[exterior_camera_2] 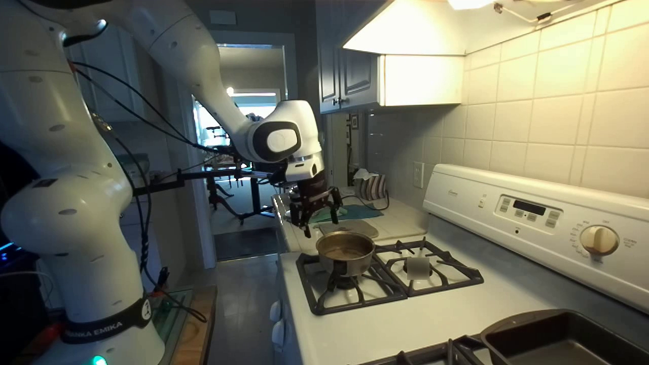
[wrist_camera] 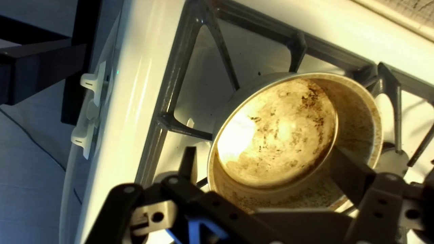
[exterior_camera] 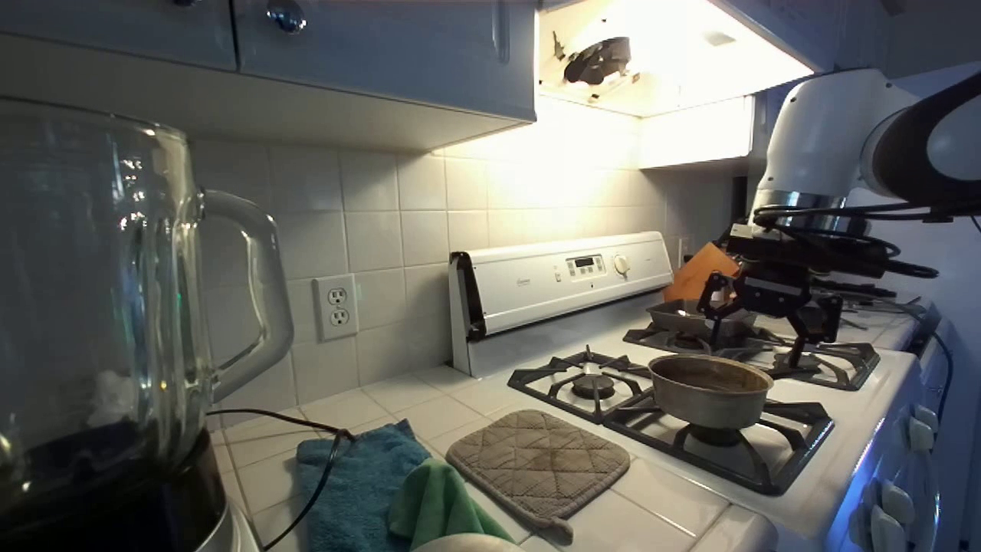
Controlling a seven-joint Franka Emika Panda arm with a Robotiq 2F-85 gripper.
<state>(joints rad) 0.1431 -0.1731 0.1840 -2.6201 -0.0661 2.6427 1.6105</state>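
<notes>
White robot arm (exterior_camera_2: 88,238) with smooth, bulging joints (exterior_camera_2: 30,218) and grey oval covers (exterior_camera_2: 67,212). Its black base band (exterior_camera_2: 104,324) carries white lettering ending in "EMIKA"; a green light (exterior_camera_2: 99,360) glows below. Black cables (exterior_camera_2: 145,246) run along it. A silver ring (exterior_camera: 801,201) marks the wrist (exterior_camera: 808,138); the hinged fingers (exterior_camera: 798,349) are black, with round metal screws (wrist_camera: 173,180).

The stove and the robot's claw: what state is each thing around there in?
Gripper: open, holding nothing
Pot: upright on the grate, uncovered, stained inside
Baking pan: right side up, uncovered
Burner beside the pot: no visible flame
Hood light: on
Oven display: no readable digits
Wall outlet: nothing plugged in
Cabinet door: shut
Pot holder: flat on the counter
Green cloth: bunched up
</notes>
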